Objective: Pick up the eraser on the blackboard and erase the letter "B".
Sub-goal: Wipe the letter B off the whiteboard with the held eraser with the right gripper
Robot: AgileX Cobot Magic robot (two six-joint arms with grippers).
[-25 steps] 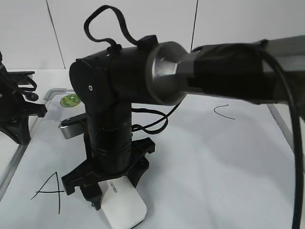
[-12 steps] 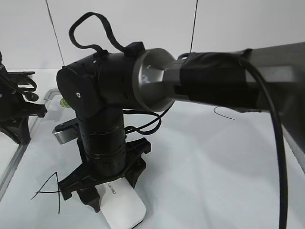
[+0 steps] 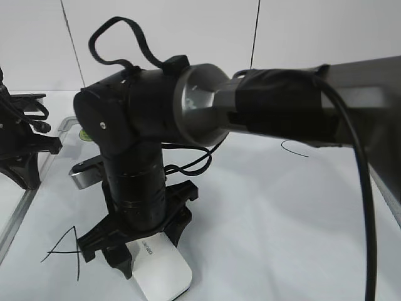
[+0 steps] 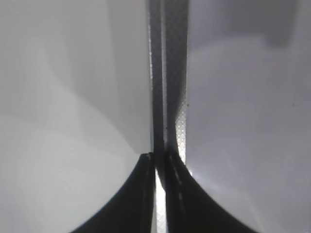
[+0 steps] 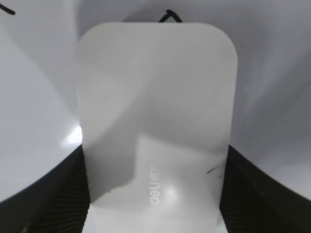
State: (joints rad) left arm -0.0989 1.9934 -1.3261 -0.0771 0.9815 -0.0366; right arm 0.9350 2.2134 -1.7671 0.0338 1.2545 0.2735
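Observation:
The white eraser lies flat on the blackboard near its front edge. My right gripper reaches across to the left and points down, shut on the eraser's two long sides. In the right wrist view the eraser fills the frame between the black fingers, with grey lettering on top. A short black stroke shows just beyond the eraser; I cannot tell which letter it belongs to. The letter "B" is not visible. My left gripper is shut and empty over the board's dark frame edge.
A black "A" is drawn just left of the right gripper. A small curved "C" is at the right rear. The green sticker peeks out behind the right arm. The left arm stands at the far left edge.
The right arm has moved a little, the held eraser with it. In the last half second it hardly moved. The left arm is still.

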